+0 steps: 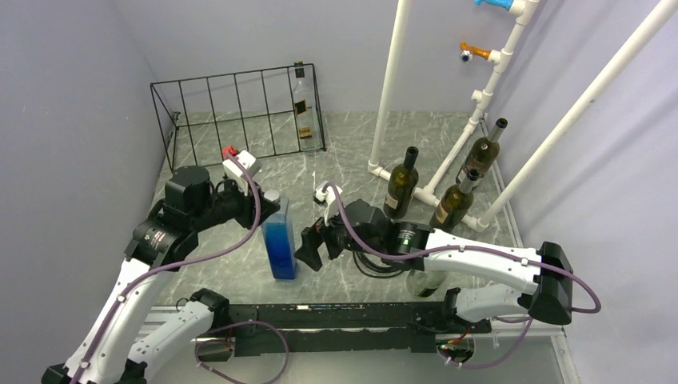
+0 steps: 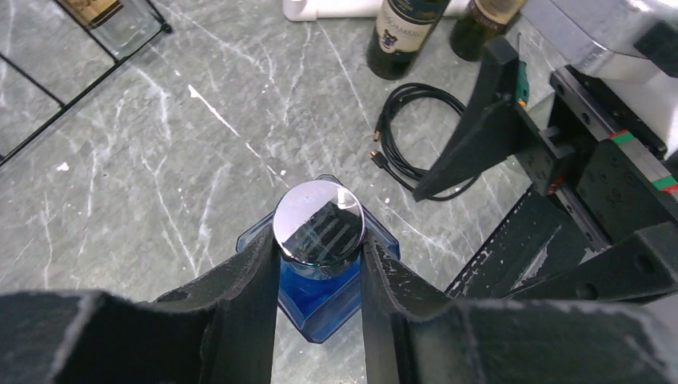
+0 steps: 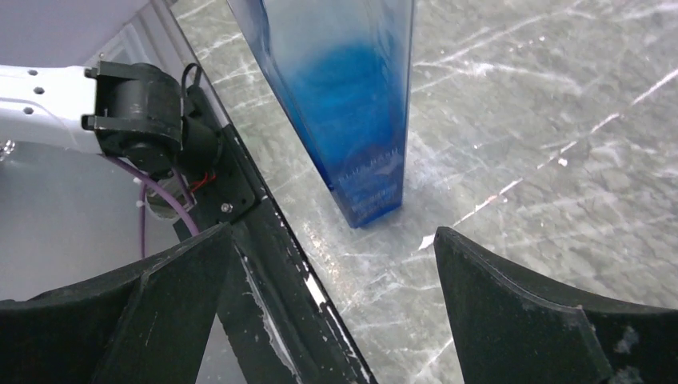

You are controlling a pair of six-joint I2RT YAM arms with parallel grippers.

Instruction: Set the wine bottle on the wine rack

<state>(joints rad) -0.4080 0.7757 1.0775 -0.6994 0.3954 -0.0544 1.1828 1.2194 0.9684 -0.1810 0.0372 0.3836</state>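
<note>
Brightness: even, soft light across your three views.
Glare: striped highlights on the round chrome cap (image 2: 320, 222), centre of the left wrist view.
Shadows: faint beside the tall blue glass bottle (image 1: 280, 244).
Focus: black gripper fingers (image 3: 520, 320) at your wrist views' bottom edges look soft.

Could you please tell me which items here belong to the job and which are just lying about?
Job: blue bottle, left gripper shut on its neck, wine rack.
Lying about: three dark bottles, clear bottle, coiled cable, white pipe frame.
</note>
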